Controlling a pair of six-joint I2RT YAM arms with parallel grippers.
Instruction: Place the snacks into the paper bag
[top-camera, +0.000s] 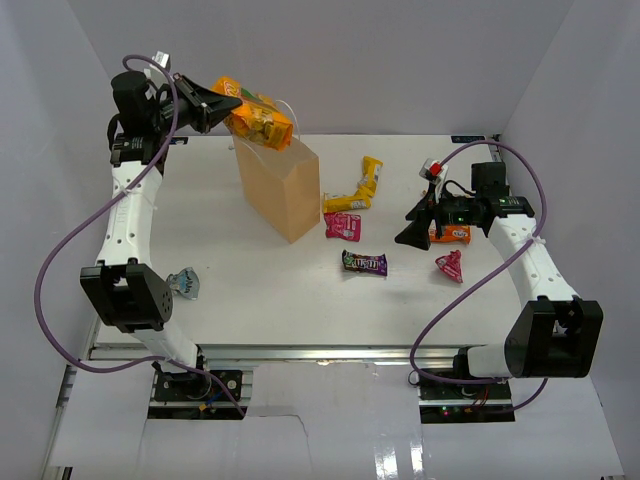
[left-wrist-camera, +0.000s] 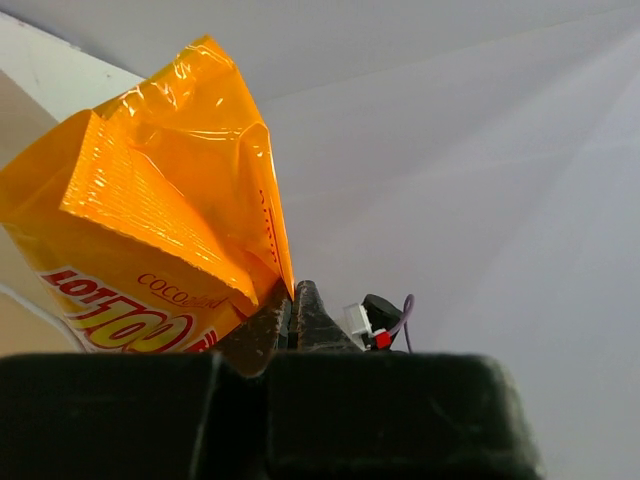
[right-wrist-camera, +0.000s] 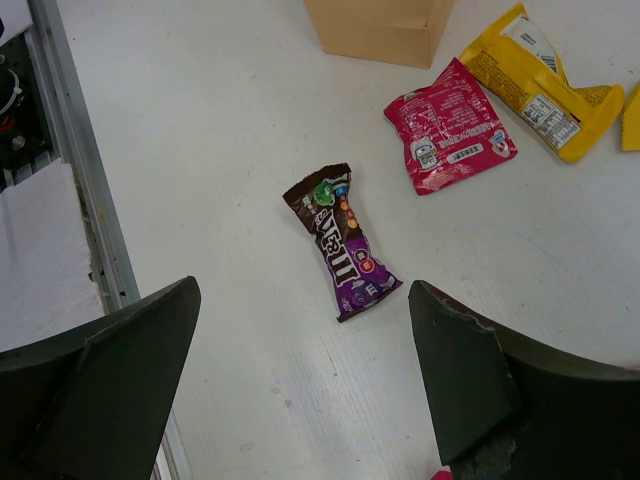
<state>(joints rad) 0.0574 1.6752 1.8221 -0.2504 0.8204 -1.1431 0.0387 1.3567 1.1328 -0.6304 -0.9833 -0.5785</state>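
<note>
Top external: left gripper (top-camera: 208, 103) is raised at the far left, jaws clenched on the top edge of an orange chip bag (top-camera: 258, 116). The bag hangs tilted just over the open mouth of the paper bag (top-camera: 286, 192). The paper bag stands upright on the white table (top-camera: 250, 290), left of the loose snacks. Right of it lie a yellow packet (top-camera: 347, 202) and a second yellow packet (top-camera: 372, 174) touching end to end, with a pink packet (top-camera: 345, 226) just below them. A dark brown packet (top-camera: 364, 263) lies nearer the arms. Right gripper (top-camera: 412, 225) hovers well above the table, jaws spread wide and holding nothing. An orange packet (top-camera: 452, 235) sits partly under that arm, a small pink packet (top-camera: 450, 266) just beside it.

Left wrist: fingers pinched together on the orange chip bag's crimped seam; the bag fills the left half of the view.

Right wrist: both fingers stand wide apart above the table, with the dark brown packet flat between and beyond them, untouched. The pink packet, one yellow packet and the paper bag's base lie farther off.
</note>
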